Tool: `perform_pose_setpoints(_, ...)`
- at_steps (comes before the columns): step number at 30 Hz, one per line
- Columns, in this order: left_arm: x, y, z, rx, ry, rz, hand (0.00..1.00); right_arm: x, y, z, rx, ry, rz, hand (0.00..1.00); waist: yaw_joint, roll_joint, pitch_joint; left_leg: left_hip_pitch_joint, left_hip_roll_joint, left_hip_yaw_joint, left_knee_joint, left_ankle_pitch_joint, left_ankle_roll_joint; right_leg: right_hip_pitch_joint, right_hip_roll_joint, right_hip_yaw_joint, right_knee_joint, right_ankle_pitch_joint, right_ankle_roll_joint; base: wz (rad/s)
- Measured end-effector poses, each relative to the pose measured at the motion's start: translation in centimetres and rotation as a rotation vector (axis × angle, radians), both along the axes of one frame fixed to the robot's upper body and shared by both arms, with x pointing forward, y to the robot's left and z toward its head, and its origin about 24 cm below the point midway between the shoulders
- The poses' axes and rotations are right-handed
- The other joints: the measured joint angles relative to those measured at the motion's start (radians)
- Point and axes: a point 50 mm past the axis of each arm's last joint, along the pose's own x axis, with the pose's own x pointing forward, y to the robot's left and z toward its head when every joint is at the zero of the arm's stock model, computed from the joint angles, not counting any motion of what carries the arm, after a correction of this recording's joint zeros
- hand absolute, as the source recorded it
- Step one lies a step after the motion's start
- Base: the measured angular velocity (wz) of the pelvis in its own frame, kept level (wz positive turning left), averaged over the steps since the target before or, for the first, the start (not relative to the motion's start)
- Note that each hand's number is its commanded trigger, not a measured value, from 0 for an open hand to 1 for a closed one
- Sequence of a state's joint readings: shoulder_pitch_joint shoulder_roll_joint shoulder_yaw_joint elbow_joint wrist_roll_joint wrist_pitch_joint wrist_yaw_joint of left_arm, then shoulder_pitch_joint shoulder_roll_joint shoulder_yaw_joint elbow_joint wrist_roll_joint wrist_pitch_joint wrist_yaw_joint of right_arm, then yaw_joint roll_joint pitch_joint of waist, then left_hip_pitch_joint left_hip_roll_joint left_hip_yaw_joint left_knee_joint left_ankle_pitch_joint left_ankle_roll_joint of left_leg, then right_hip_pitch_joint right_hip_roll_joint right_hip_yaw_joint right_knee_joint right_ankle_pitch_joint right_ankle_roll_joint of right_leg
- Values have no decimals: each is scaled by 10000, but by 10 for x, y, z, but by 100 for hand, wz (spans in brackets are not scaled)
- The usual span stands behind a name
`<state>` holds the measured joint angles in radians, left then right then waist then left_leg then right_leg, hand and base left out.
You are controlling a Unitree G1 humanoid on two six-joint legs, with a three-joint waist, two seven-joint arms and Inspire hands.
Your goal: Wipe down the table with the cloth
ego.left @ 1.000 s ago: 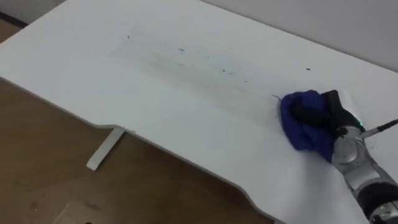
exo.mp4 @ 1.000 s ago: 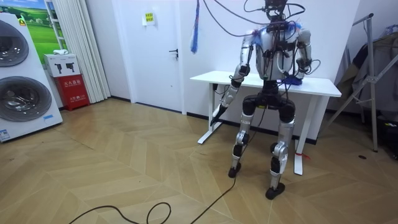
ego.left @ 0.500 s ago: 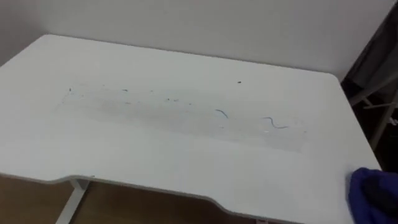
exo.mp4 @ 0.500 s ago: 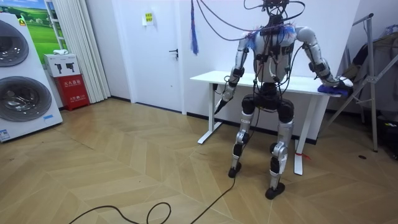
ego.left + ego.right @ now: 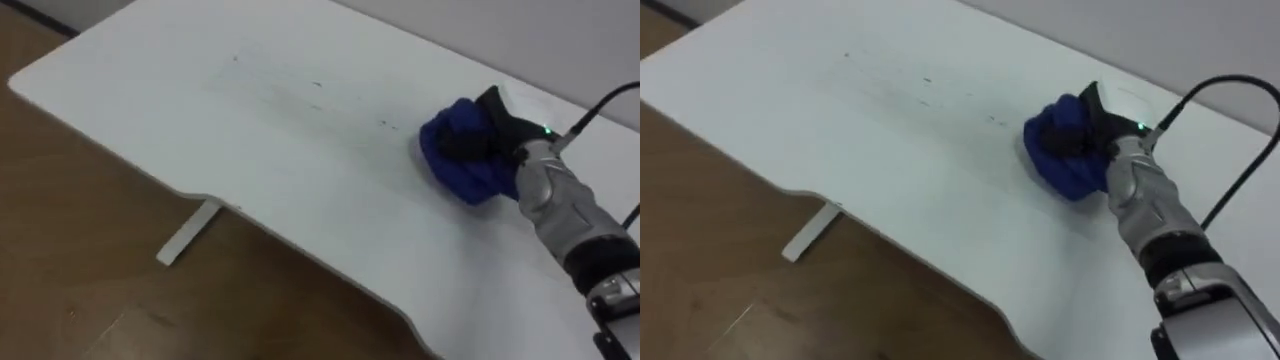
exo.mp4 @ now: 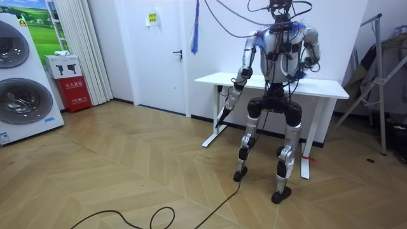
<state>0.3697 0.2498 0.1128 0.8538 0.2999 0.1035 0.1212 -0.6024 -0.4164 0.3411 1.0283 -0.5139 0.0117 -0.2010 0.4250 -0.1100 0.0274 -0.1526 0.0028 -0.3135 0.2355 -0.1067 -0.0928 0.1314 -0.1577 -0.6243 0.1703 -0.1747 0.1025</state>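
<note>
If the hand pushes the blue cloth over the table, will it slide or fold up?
Probably floppy: the blue cloth lies bunched in the right hand. It should slide easily, as the table looks smooth.

The cloth (image 5: 452,160) is deep blue, the robot hand (image 5: 497,128) black, the tabletop (image 5: 190,110) white with faint dark flecks (image 5: 318,85), and the floor (image 6: 127,178) brown herringbone wood.

Cloth (image 5: 455,168) on table (image 5: 200,115), toward its right, under right hand (image 5: 497,135); marks (image 5: 316,86) left of it.
</note>
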Motion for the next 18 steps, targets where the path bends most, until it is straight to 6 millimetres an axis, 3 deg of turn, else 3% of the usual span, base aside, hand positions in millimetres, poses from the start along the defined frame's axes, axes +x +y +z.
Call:
perform_pose_setpoints(4, 0, 0, -2, -144, 93, 163, 0, -8, -10, -3, 861, -255, -343, 100, -128, 194, 4, -75, -42, 69, 26, 1, 4, 53, -30, -414, -7, -60, 84, 15)
perform_pose_setpoints(9, 40, -7, -2, -401, -953, -602, 0, -8, -18, 1, 1571, -830, -864, 100, -209, 525, -22, -536, -48, 95, 211, 9, -2, -301, -11, -433, 14, -126, 61, 2)
perform_pose_setpoints(12, 54, -11, -1, -474, -1302, -956, 0, -6, -25, 7, 1902, -1115, -1157, 100, -207, 553, -24, -881, -48, 130, 236, 130, -8, -676, -14, -365, 40, -117, 14, -6)
perform_pose_setpoints(18, 62, -11, 0, -274, -1561, -910, 0, -7, -50, 23, 2096, -1843, -2054, 100, -221, 555, -35, -1617, 12, 241, 79, 516, 0, -1619, -22, -24, 246, -30, -176, -3)
